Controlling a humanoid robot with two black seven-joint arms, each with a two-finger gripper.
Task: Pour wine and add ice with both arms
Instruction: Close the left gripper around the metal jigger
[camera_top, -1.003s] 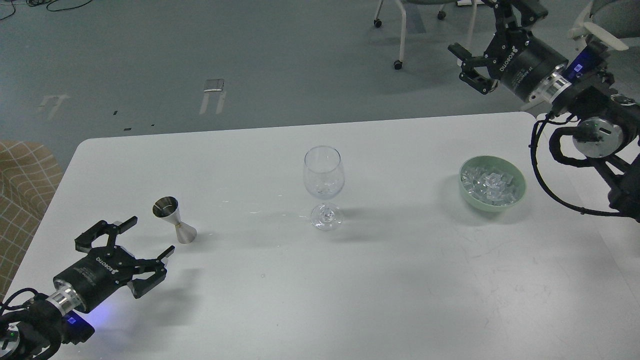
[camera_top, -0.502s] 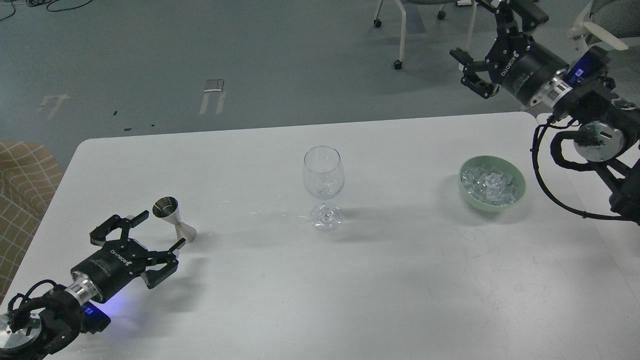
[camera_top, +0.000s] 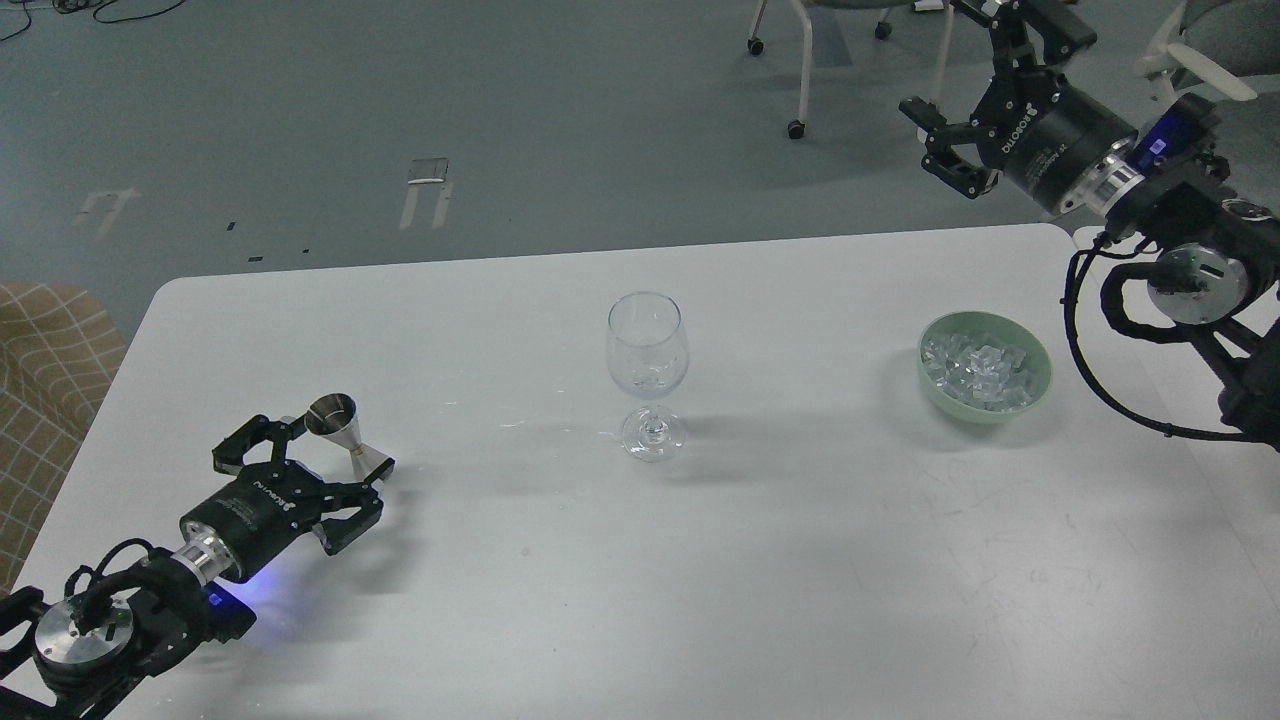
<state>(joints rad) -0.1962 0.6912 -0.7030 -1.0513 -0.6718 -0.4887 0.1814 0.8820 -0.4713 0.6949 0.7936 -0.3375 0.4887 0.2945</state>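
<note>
A clear wine glass stands upright at the table's middle, with a few clear bits low in its bowl. A small steel jigger stands at the left; any wine in it cannot be seen. My left gripper is open, its fingers spread on both sides of the jigger's waist, not closed on it. A pale green bowl at the right holds several ice cubes. My right gripper is open and empty, held high beyond the table's far right edge.
The white table has rounded far corners. A checkered seat stands off its left edge. Chair legs on castors stand on the grey floor behind. My right arm's cable loops hang beside the bowl.
My left gripper has moved forward and right along the table until its open fingers flank the jigger. My right gripper has sunk slightly.
</note>
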